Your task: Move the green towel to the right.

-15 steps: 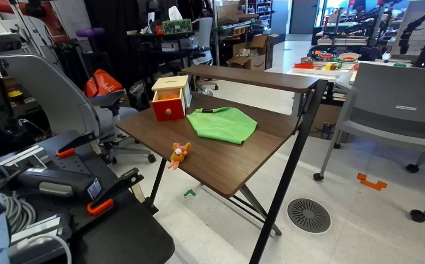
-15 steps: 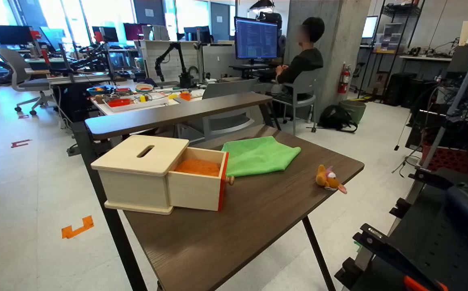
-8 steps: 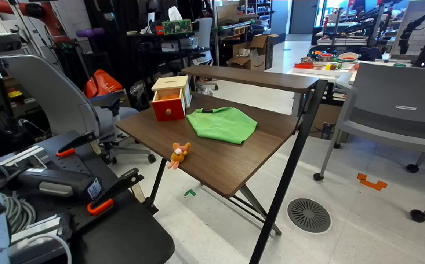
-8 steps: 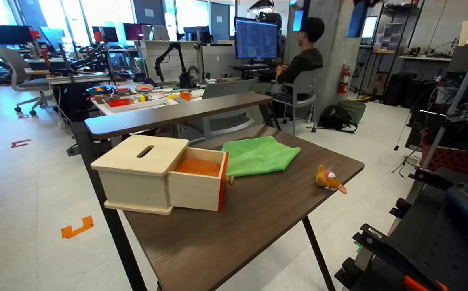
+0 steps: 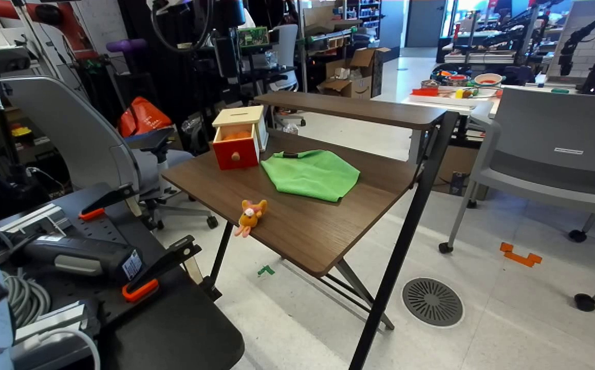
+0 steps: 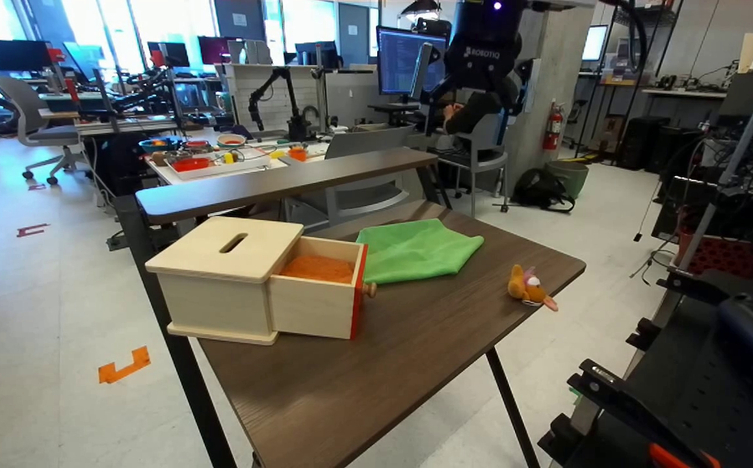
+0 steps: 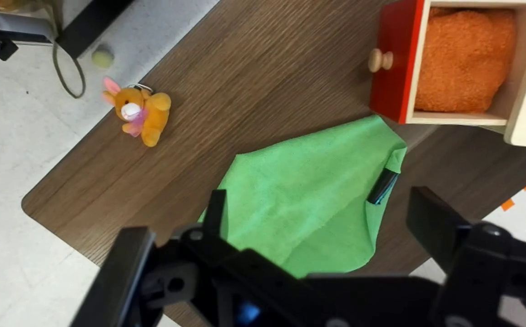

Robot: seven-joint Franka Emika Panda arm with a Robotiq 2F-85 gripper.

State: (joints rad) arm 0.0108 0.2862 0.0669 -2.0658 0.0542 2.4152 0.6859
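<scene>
The green towel [image 5: 313, 174] lies flat and slightly rumpled on the brown table [image 5: 328, 231], beside the wooden box. It also shows in an exterior view [image 6: 419, 250] and in the wrist view [image 7: 304, 190], where its edge by a black strip is folded over. My gripper [image 6: 466, 127] hangs high above the table in an exterior view. In the wrist view my gripper [image 7: 320, 195] is open with its fingers wide apart and nothing between them. The towel lies below and apart from it; the near finger parts hide a bit of the towel's lower left edge.
A wooden box [image 6: 214, 302] with a red-fronted drawer [image 7: 394, 59] pulled open stands close to the towel. An orange cloth [image 7: 465, 63] lies in the drawer. A small orange plush toy [image 7: 151, 116] lies at the table edge. A raised shelf [image 5: 349, 109] runs along one side.
My arm and gripper have come down into both exterior views from the top. The towel, box and toy have not moved.
</scene>
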